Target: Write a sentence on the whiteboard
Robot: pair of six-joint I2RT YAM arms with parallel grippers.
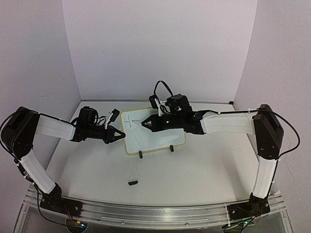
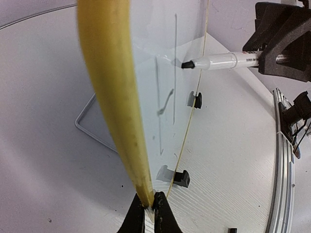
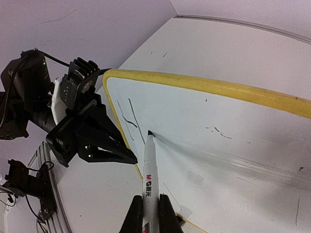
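The whiteboard (image 1: 163, 138) stands tilted on two black clip feet (image 1: 141, 155) at mid table. My left gripper (image 1: 121, 136) is shut on its yellow left rim (image 2: 109, 87), pinching the edge between both jaws (image 2: 149, 206). My right gripper (image 1: 149, 124) is shut on a white marker (image 3: 149, 170), whose black tip (image 3: 149, 132) touches the board face (image 3: 228, 141). Of the sentence, only thin H-like black strokes (image 3: 129, 119) show near the board's upper left corner (image 1: 128, 123). The marker (image 2: 218, 61) and right gripper (image 2: 284, 43) also appear in the left wrist view.
A small black marker cap (image 1: 132, 182) lies on the table in front of the board. A wire stand (image 2: 85, 128) sits behind the board. An aluminium rail (image 1: 146, 213) runs along the near edge, and pale walls close in the back and sides.
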